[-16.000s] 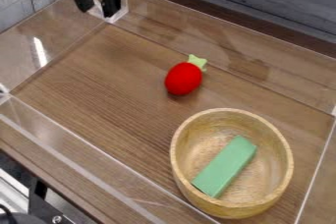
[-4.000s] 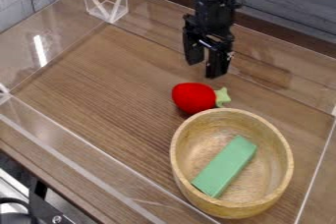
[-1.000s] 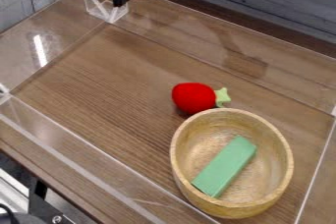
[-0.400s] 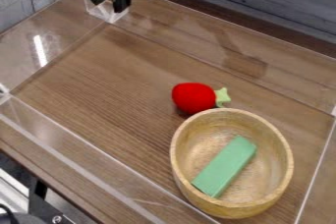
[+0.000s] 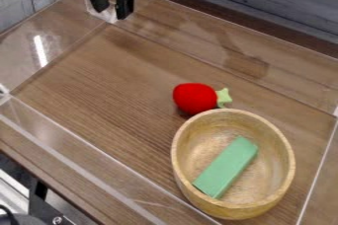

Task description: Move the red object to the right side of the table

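1. We find no brand, label or readable writing on anything in view.
2. We see one container, a round light wooden bowl (image 5: 234, 163), standing on the counter (image 5: 119, 91) near its lower right corner. Inside it a green rectangular block (image 5: 227, 166) lies slanted, one end toward the bowl's upper right wall.
3. The red toy fruit (image 5: 196, 97), matte and rounded, lies on the wood-grain counter just beside the bowl's upper left rim; we cannot tell whether they touch. Its pale green stem tuft points right.
4. We see the gripper (image 5: 111, 7) at the top left, well apart from the fruit and bowl, pointing down with its dark fingers spread and nothing between them.
5. Low clear acrylic walls (image 5: 40, 41) edge the counter, and the gripper hangs near the far left corner of them.
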Tool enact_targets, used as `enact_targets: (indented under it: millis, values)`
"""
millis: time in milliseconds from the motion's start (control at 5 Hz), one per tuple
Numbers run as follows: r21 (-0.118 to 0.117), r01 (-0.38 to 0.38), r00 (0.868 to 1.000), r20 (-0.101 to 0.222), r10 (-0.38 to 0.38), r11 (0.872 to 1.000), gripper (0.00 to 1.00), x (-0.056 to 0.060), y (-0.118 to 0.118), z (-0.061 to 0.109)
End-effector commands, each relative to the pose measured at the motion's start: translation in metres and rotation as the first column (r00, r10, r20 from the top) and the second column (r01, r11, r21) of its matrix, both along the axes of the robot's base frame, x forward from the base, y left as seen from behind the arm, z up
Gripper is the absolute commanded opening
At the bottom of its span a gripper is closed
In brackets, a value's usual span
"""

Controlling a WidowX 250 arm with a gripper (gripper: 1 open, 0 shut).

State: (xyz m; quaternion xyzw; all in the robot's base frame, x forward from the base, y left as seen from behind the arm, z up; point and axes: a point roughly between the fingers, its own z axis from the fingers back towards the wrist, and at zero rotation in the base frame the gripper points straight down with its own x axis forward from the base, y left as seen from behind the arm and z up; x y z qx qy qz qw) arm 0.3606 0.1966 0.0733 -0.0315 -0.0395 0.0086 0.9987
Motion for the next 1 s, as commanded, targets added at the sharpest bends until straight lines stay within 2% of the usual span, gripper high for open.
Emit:
enact_targets:
  millis: [0,400,800]
  values:
    - [0.023,0.004,0.997,0.073,-0.006,1.0,1.0,0.002,-0.006,0.036]
    - [0.0,0.007,0.996,0.086,-0.007,1.0,1.0,0.001,-0.014,0.046]
    - [-0.015,-0.003,0.996,0.092,0.005,1.0,1.0,0.007,-0.015,0.045]
